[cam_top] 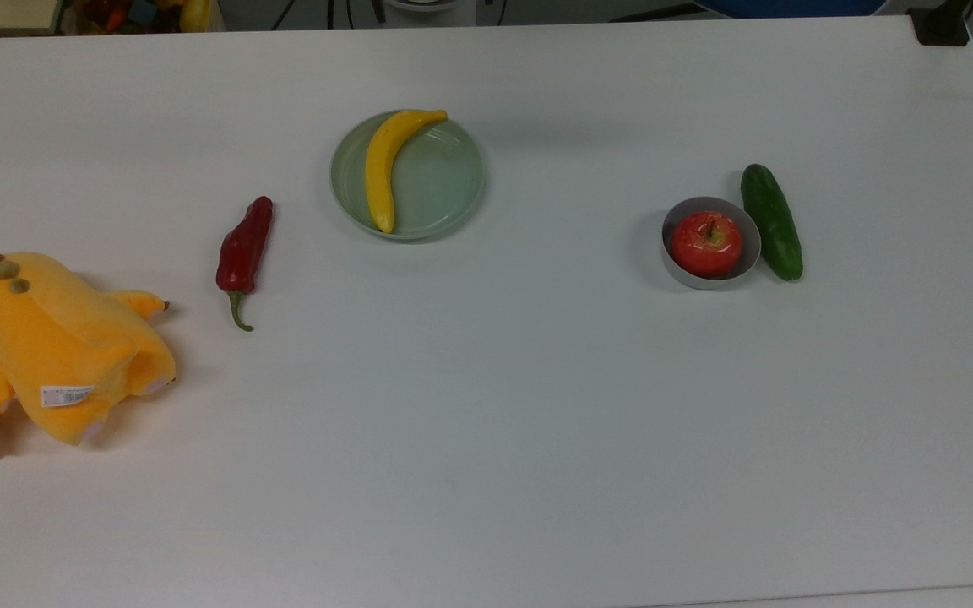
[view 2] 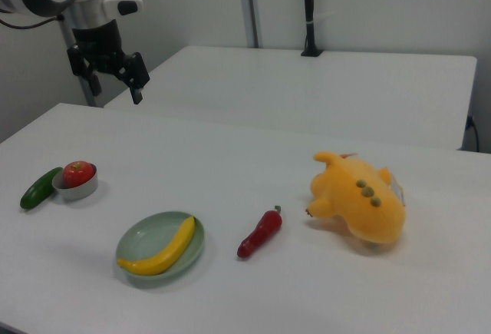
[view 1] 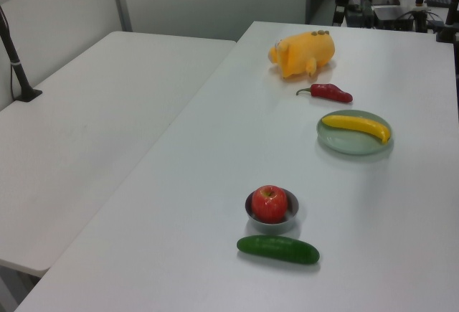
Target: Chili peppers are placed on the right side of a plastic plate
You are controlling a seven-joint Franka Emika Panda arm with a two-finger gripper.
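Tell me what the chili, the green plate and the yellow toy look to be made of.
Chili: glossy dark red skin with wrinkles, likely moulded plastic, though real cannot be ruled out. Plate: smooth pale green with a soft sheen, probably plastic. Toy: matte fuzzy yellow surface with a sewn-on tag, so plush fabric.

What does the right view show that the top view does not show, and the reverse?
The right view alone shows the gripper, raised with its fingers apart above the far table edge, and a second table behind. The top view alone shows a white label on the plush toy. Both show the chili pepper lying on the table between the toy and the plastic plate, the banana on the plate, and the apple in the grey bowl beside the cucumber.
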